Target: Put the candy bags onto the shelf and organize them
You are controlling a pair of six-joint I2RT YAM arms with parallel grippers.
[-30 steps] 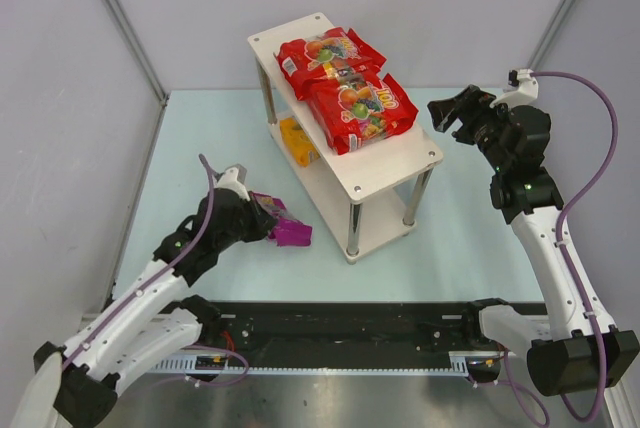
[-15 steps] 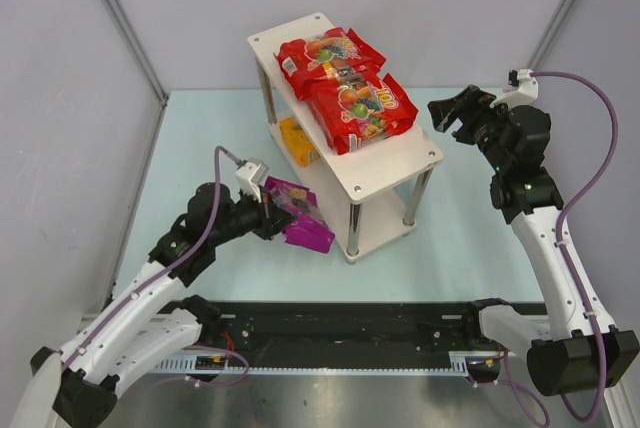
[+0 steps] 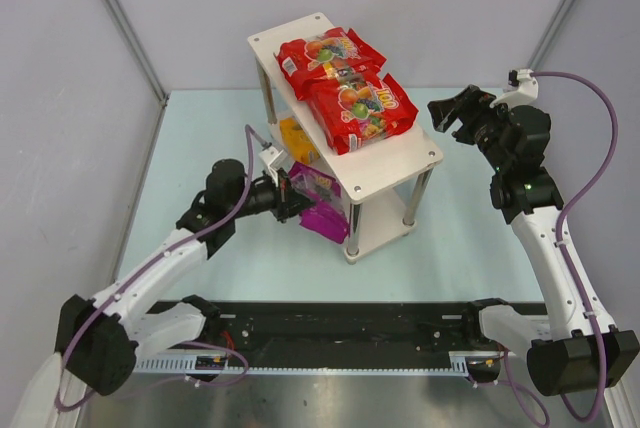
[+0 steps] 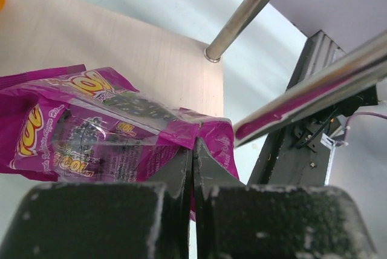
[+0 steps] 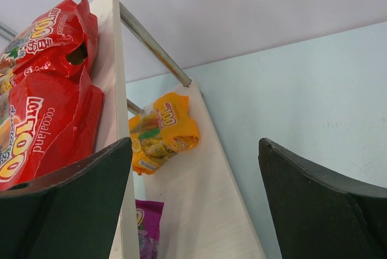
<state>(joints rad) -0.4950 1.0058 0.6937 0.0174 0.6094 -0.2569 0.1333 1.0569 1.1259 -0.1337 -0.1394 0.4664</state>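
In the top external view, the left arm stretches low and nearly flat across the pale blue-green table (image 3: pixel 200 128) towards the two-tier rack of pale whitish boards on slim metal legs (image 3: pixel 405 153). The left gripper (image 3: pixel 291 194) pinches the small glossy purple candy bag (image 3: pixel 326 210) at the near end of the lower tier. Two glossy red candy bags (image 3: pixel 330 53) (image 3: pixel 362 108) lie on the top board, and an orange-yellow candy bag (image 3: pixel 297 140) lies on the lower one. The right arm stands raised beside the rack, its right gripper (image 3: pixel 450 111) spread. Half a second ago the purple bag hung short of the rack; the left arm has since reached farther in, while the right arm has not moved.

In the left wrist view, the fingers (image 4: pixel 175 171) are pressed together on the purple bag's edge, the bag lying partly over the lower board (image 4: pixel 121 47) beside a metal leg (image 4: pixel 248 11).

In the right wrist view, the fingers (image 5: pixel 78 180) stand wide apart, with nothing between them.
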